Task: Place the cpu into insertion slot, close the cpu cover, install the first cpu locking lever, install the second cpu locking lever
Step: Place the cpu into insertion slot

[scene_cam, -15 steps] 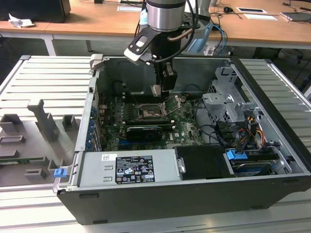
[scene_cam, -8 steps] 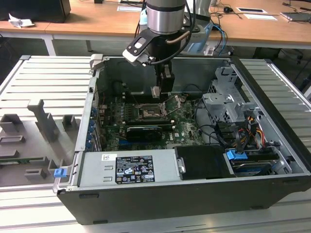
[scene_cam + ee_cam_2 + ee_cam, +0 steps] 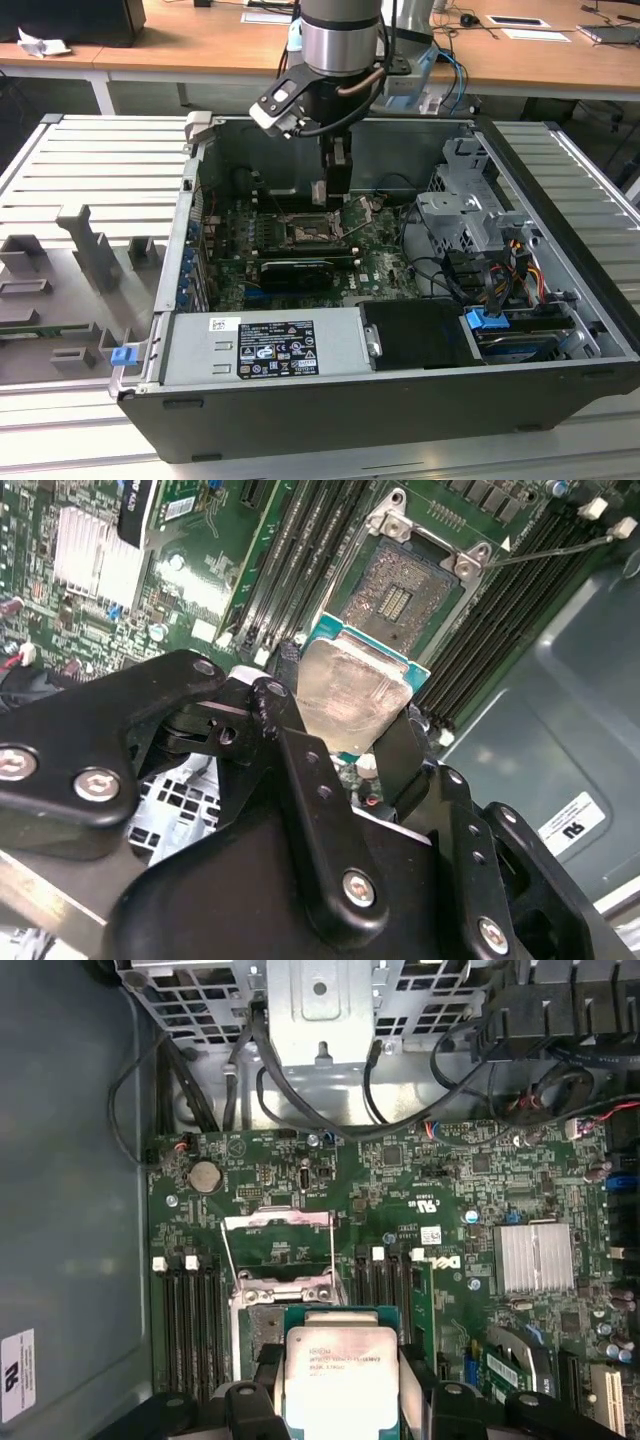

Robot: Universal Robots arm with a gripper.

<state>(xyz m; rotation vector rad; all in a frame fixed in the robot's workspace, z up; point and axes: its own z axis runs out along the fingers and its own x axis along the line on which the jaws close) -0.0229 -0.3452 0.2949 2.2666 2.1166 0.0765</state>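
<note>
Cpu point(image 3: 350, 695): edges clamped in gripper point(image 3: 333, 190) jaws, held flat above slot point(image 3: 400, 592) for insertion; cover point(image 3: 279, 1222) seemingly open.

exterior: above case point(image 3: 330, 430) | wrist views: close, perhaps opposed, share insertion slot point(image 3: 400, 592)

Silver on green
The cpu point(image 3: 340, 1375) is dull silver-grey, teal-edged; the insertion slot point(image 3: 400, 590) dark with silver edging; motherboard point(image 3: 430, 1175) green.
</note>
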